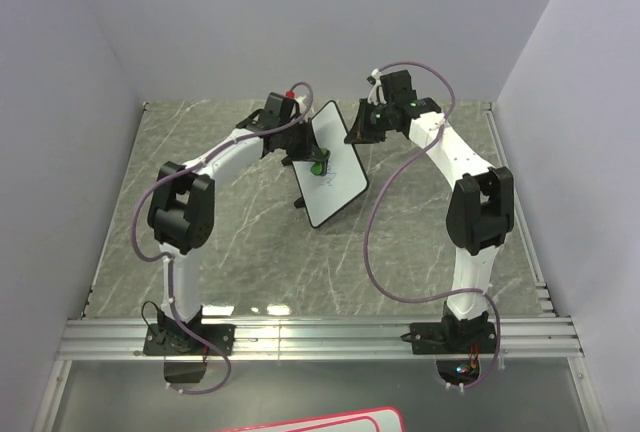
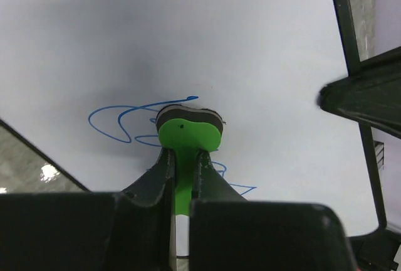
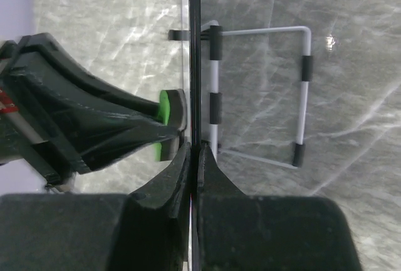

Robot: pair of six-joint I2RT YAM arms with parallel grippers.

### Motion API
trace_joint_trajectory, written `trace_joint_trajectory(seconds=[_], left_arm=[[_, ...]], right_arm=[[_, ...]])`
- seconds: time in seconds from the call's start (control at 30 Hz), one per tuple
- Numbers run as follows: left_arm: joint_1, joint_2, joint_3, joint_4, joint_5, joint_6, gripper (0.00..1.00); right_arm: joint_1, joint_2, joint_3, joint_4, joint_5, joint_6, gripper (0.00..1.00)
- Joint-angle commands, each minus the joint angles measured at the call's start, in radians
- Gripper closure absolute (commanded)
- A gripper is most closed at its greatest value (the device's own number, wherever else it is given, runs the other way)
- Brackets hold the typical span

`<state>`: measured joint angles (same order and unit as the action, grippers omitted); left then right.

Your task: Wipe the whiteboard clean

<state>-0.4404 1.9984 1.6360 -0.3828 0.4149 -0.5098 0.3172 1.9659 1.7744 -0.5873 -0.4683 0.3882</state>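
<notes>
The whiteboard point(image 1: 335, 167) stands tilted on the marble table, white with a thin black rim. Blue scribbles point(image 2: 116, 120) run across its face in the left wrist view. My left gripper point(image 2: 183, 155) is shut on a small green eraser point(image 2: 188, 134) with a dark felt pad, which is pressed against the board over the scribbles; the eraser also shows in the top view point(image 1: 317, 166). My right gripper point(image 3: 195, 150) is shut on the board's edge point(image 3: 194, 45), seen edge-on, holding it upright. The eraser point(image 3: 164, 106) shows on the board's left side there.
The board's white wire stand point(image 3: 301, 95) with black sleeves rests on the table behind it. A pink-edged white panel point(image 1: 320, 420) lies at the near edge below the aluminium rail point(image 1: 320, 337). Grey walls enclose the table on three sides.
</notes>
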Motion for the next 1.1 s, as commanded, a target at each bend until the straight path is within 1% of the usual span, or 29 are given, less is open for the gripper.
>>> trace_joint_trajectory(seconds=[0.0, 0.13, 0.23, 0.27, 0.37, 0.53, 0.57, 0.7, 0.83, 0.93, 1.03, 1.07], left_arm=[[-0.046, 0.036, 0.062, 0.009, 0.048, 0.001, 1.0], [-0.093, -0.006, -0.002, 0.056, 0.09, 0.004, 1.0], [-0.129, -0.035, -0.067, 0.065, 0.075, 0.016, 1.0], [-0.13, -0.047, -0.103, 0.083, 0.079, 0.011, 1.0], [-0.13, -0.059, -0.13, 0.102, 0.082, -0.009, 1.0], [-0.106, 0.006, 0.005, 0.018, 0.007, 0.014, 1.0], [-0.097, 0.032, 0.043, 0.013, 0.01, 0.016, 1.0], [-0.037, 0.091, 0.082, 0.022, 0.019, 0.007, 1.0], [0.04, 0.183, 0.183, -0.005, 0.033, 0.004, 1.0], [0.078, 0.221, 0.234, -0.013, 0.039, -0.002, 1.0], [0.086, 0.269, 0.263, -0.051, 0.058, 0.017, 1.0], [0.082, 0.266, 0.262, -0.065, 0.112, 0.039, 1.0]], right_arm=[[0.02, -0.033, 0.02, -0.031, -0.004, 0.001, 1.0], [0.02, -0.029, 0.023, -0.046, -0.007, -0.009, 1.0], [0.019, -0.021, 0.022, -0.046, -0.018, -0.008, 1.0], [0.02, -0.022, 0.017, -0.042, -0.02, -0.006, 1.0], [0.02, -0.029, -0.001, -0.026, -0.029, 0.003, 1.0], [0.02, -0.044, -0.043, 0.0, -0.036, 0.014, 1.0], [0.02, -0.045, -0.044, -0.002, -0.038, 0.014, 1.0], [0.02, -0.055, -0.052, -0.003, -0.039, 0.012, 1.0], [0.02, -0.065, -0.061, -0.002, -0.036, 0.012, 1.0], [0.022, -0.068, -0.063, -0.005, -0.03, 0.011, 1.0], [0.022, -0.067, -0.055, -0.008, -0.026, 0.012, 1.0], [0.02, -0.064, -0.046, -0.009, -0.024, 0.012, 1.0]])
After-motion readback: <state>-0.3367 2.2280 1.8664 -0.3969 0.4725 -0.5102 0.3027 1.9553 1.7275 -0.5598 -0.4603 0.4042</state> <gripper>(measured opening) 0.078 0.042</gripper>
